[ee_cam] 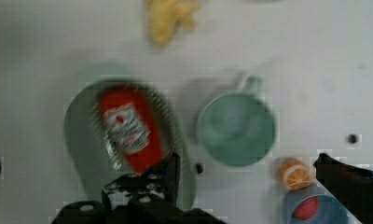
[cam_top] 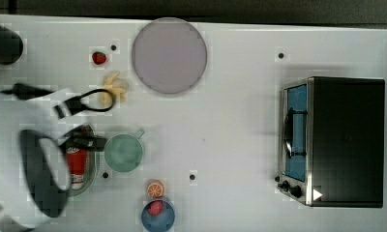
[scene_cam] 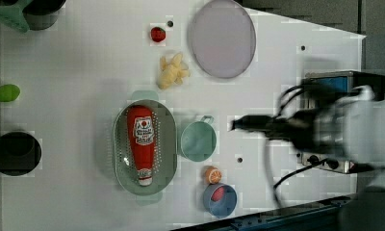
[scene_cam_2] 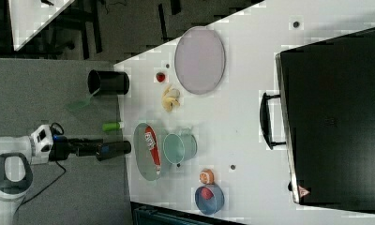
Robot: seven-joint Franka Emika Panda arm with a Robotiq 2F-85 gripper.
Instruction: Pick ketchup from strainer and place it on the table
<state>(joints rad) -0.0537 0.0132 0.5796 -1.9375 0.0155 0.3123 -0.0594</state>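
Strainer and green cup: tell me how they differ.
The strainer is oval and the larger of the two; the green cup is round and smaller. The strainer has a perforated centre and holds the ketchup lying on its side; the cup looks empty and has a small handle. The strainer is a paler green than the cup. Both sit side by side on the table.

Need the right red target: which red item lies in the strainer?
The ketchup, a labelled bottle lying in the strainer; the strawberry sits on the table.
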